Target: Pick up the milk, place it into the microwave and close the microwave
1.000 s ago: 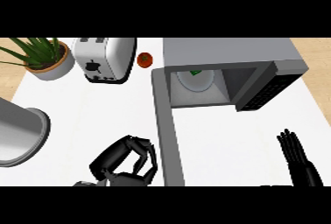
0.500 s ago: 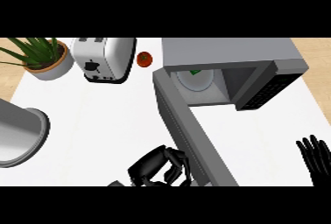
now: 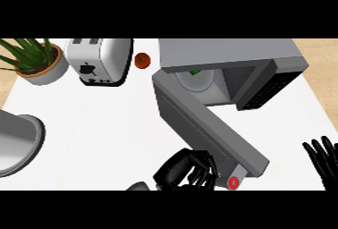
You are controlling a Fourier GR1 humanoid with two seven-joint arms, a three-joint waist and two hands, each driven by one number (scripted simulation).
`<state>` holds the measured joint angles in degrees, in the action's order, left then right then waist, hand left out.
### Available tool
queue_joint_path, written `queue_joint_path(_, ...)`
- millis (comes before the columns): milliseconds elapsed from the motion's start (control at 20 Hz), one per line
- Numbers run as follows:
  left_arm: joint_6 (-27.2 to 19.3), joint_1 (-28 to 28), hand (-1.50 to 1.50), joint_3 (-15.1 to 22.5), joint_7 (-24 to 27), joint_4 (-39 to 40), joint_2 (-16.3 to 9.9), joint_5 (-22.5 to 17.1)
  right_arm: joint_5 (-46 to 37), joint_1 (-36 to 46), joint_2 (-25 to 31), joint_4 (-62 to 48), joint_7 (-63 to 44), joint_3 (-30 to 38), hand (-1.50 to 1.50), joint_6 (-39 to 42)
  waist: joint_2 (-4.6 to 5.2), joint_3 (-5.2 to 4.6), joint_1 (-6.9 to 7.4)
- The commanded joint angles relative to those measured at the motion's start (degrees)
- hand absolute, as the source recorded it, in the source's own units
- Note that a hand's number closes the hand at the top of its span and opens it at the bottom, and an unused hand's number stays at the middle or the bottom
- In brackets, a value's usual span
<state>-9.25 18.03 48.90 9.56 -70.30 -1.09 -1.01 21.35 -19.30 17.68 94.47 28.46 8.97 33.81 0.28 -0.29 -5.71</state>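
Single head view, looking steeply down on the counter (image 3: 99, 125), microwave (image 3: 228, 53) at top, forearms entering below

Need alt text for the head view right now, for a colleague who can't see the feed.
The left hand pushes the microwave door, now half-swung, toward the open microwave. The right hand rests open at the right edge; a toaster, potted plant and tomato stand behind.

matt grey microwave (image 3: 228, 53), glossy metal toaster (image 3: 99, 60)

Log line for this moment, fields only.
left hand: curled against microwave door | door: partly swung | right hand: open, resting lower right
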Motion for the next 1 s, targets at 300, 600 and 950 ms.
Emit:
queue_joint_path(300,-16.1,13.4,1.5,7.3,-0.6,4.3,1.0,-10.5,6.6,-0.6,2.4,12.8,-7.8,-3.4,-1.5,2.0,0.77,-0.11,-2.85)
queue_joint_path(600,-22.6,20.0,1.5,4.1,-0.2,5.8,1.1,-18.1,9.1,-2.1,3.5,17.3,-11.3,-4.5,-1.5,1.3,1.17,-0.13,-4.92)
queue_joint_path(950,-26.9,28.4,1.5,2.3,1.5,13.1,1.1,-22.8,11.8,-1.0,5.0,19.6,-15.1,-4.2,-1.5,-0.5,2.06,0.02,-6.21)
